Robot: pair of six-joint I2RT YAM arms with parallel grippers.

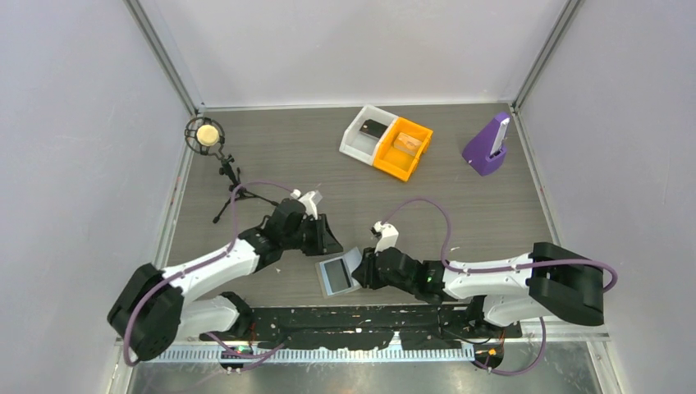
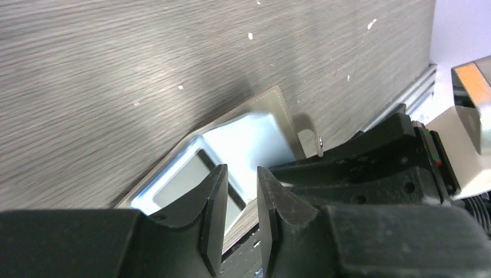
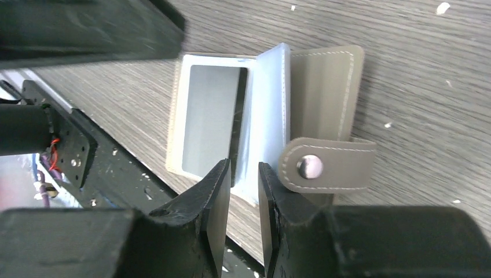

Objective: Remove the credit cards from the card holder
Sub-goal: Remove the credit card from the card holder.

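Top external view puts the left gripper (image 1: 327,240) just beside the far-left corner of the card holder (image 1: 335,276). The holder lies open on the counter (image 1: 460,205) near its front edge, with the right gripper (image 1: 359,269) at its right side. The left gripper's jaws stand a narrow gap apart with nothing between them. The right gripper's jaws stand apart at the raised light blue panel.

A pinch here would sit at the panel's very edge, so a pull could slip off. It could also lift and drag the whole holder, since nothing pins the flat half down. The grippers are close together and could collide over it, and a drag toward the front edge could tip the holder off.

Left wrist view shows the empty gap and the flat panel's window, though the overhead view shows the window too. Right wrist view alone shows the snap tab (image 3: 324,165) hanging free and the panel running in between the jaws. Whether a card fills the window is unclear. Only the overhead view shows how the arms are spaced.
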